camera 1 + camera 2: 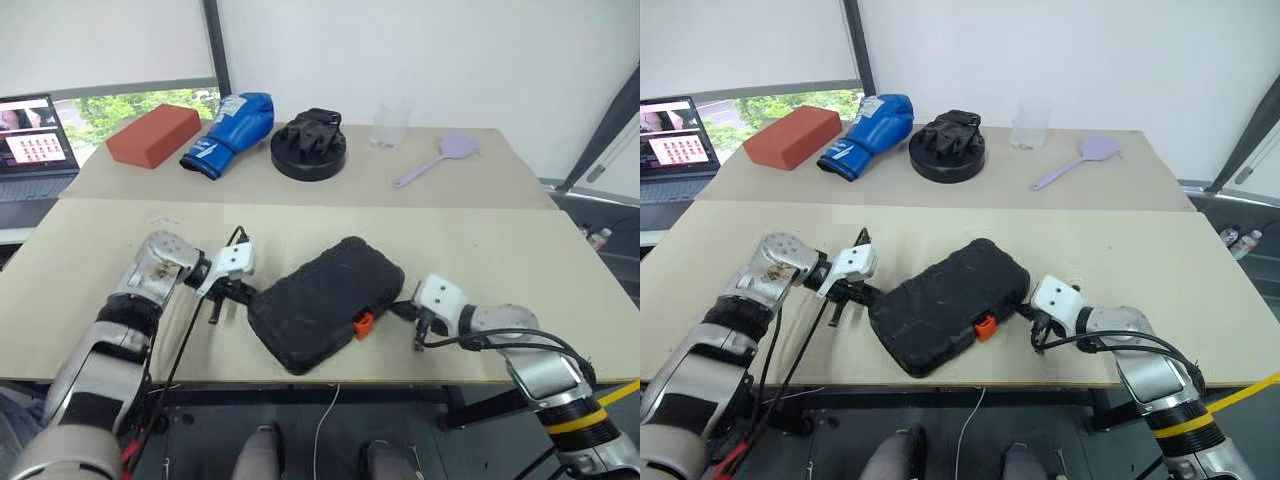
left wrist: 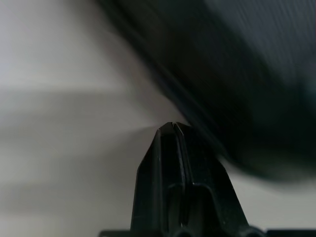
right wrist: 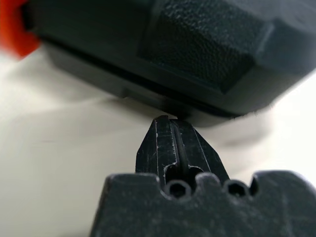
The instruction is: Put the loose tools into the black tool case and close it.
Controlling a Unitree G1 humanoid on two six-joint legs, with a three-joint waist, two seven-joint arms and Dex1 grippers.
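Between the two grippers, near the front edge of the desk (image 1: 90,300), the case (image 1: 325,300) lies shut, its long axis running diagonally from the front left toward the back right, with the orange latch (image 1: 363,323) on the long side that faces the front right.

Both tools have their fingers pressed together with nothing between them. The left gripper (image 1: 238,290) points rightward and down at the case's back-left long side, near the left corner; in its wrist view the paired tips (image 2: 173,126) sit at the dark shell's lower edge, though whether they touch it is hard to tell. The right gripper (image 1: 408,310) points left and slightly forward at the long latch side, near the right corner, and its wrist view shows the tips (image 3: 165,120) right at the seam line under the textured lid, with the latch off to one side.

So each arm stands about equally near its own end of the case, one at either long side. Both forearms come in low over the front edge, the left elbow bent and the hand turned inward, the right arm reaching across from the front right corner.

No loose tools show on the desk near the case, so my guess is that the packing is finished and what remains is pressing or securing the lid. The latch lies nearer the right gripper.
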